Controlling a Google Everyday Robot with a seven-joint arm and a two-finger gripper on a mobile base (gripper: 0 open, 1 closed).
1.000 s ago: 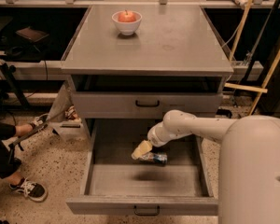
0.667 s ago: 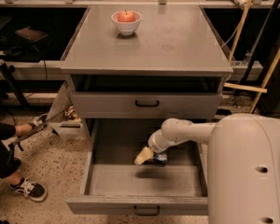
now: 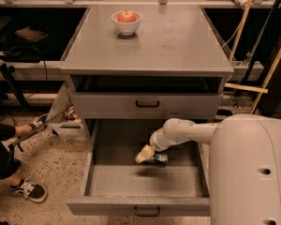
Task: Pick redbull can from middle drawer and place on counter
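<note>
The middle drawer (image 3: pixel 98 149) is pulled wide open below the counter (image 3: pixel 178 41). The redbull can (image 3: pixel 159 159), silver and blue, lies near the middle of the drawer floor. My gripper (image 3: pixel 145 154) reaches down into the drawer from the right, with its pale tip right at the can's left end. I cannot tell whether it touches the can. The white arm (image 3: pixel 187 131) hides the right part of the drawer.
A white bowl with a red apple (image 3: pixel 127 21) stands at the back left of the counter. The shallower upper drawer (image 3: pixel 147 105) is shut above the open one. A person's leg and shoe (image 3: pixel 25 189) are on the floor at the left.
The gripper has dropped slightly and stays at the can's left end. The can has barely moved. The robot's white body now fills more of the lower right.
</note>
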